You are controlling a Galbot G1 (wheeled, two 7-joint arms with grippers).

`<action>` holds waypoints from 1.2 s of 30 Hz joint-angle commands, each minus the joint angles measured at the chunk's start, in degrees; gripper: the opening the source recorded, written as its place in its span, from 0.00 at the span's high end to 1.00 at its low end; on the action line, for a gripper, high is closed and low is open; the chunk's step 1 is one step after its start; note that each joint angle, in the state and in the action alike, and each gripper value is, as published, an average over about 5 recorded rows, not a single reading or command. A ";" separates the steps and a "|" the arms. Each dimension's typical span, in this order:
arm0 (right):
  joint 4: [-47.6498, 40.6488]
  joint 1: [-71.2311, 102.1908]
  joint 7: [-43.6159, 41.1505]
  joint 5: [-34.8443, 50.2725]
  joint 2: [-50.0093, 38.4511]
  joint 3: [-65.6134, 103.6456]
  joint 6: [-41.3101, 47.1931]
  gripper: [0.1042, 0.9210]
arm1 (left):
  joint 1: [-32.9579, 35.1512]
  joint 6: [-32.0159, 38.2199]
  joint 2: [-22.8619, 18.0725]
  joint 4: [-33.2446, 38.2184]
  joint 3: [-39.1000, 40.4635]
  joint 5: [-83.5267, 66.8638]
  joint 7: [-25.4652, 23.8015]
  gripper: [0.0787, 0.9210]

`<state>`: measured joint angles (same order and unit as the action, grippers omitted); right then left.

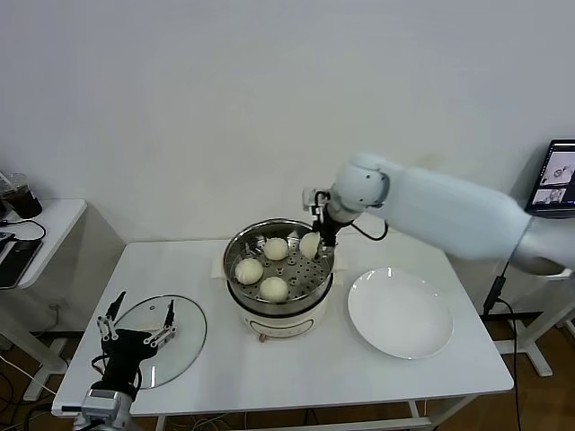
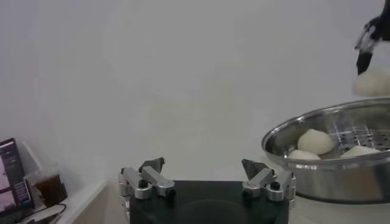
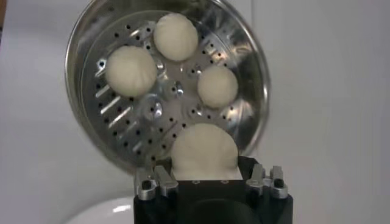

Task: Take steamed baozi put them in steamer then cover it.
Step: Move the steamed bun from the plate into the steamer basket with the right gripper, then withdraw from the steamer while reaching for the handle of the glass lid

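Note:
The steel steamer [image 1: 235,254] sits on its cream pot base at the table's middle. Three baozi [image 1: 249,269] lie on its perforated bottom; they also show in the right wrist view [image 3: 131,69]. My right gripper [image 1: 314,242] is shut on the fourth baozi [image 1: 310,244] and holds it just above the steamer's right rim; in the right wrist view that baozi [image 3: 202,152] fills the jaws over the basket's edge [image 3: 259,91]. The glass cover [image 1: 190,337] lies flat at the front left. My left gripper [image 1: 139,319] is open and empty over the cover.
An empty white plate [image 1: 400,312] lies right of the steamer. A side table [image 1: 49,215] with a dark cup stands at the far left. A screen [image 1: 559,178] is at the far right. The steamer [image 2: 329,164] also shows in the left wrist view.

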<state>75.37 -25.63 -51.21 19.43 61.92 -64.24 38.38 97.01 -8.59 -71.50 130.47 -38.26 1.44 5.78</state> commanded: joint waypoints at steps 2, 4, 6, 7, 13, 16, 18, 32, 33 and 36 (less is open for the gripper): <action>-5.90 5.83 3.09 0.49 5.64 0.80 2.53 0.31 | -0.10 0.04 0.08 -0.22 -0.09 -0.04 -0.02 0.12; -6.41 6.33 3.17 0.30 5.86 1.02 2.68 0.31 | -0.12 0.04 0.05 -0.26 -0.09 -0.03 -0.02 0.12; -6.54 6.64 3.18 0.18 5.85 1.11 2.82 0.31 | -0.17 0.05 0.03 -0.34 -0.08 -0.03 -0.02 0.12; -6.53 6.73 3.17 0.08 5.81 1.12 2.86 0.31 | -0.21 0.05 0.03 -0.40 -0.08 -0.03 -0.02 0.12; -6.42 6.92 3.37 -0.35 5.24 1.11 3.02 0.30 | -0.42 0.07 -0.10 -0.53 0.01 -0.01 -0.01 0.12; -6.05 6.96 3.77 -0.36 4.80 1.80 3.20 0.23 | -0.44 0.08 -0.21 -0.59 0.06 0.02 0.01 0.12; -5.57 6.64 3.92 -0.39 4.30 2.69 3.20 0.17 | -0.43 0.09 -0.19 -0.64 0.05 0.04 0.01 0.12; 11.52 1.09 7.20 6.16 -12.13 10.74 3.29 0.12 | -0.71 0.03 0.02 -0.26 0.45 0.03 -0.03 0.12; 13.78 1.41 8.07 7.12 -13.96 11.19 3.29 0.12 | -0.73 0.02 0.06 -0.20 0.51 0.03 -0.04 0.12; 19.63 4.06 13.80 11.22 -19.53 13.77 3.23 0.12 | -0.81 0.02 0.09 -0.05 0.67 0.03 -0.05 0.12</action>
<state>81.17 -22.63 -44.51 23.91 55.15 -55.74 41.53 96.23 -8.53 -71.47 130.33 -37.71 1.46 5.76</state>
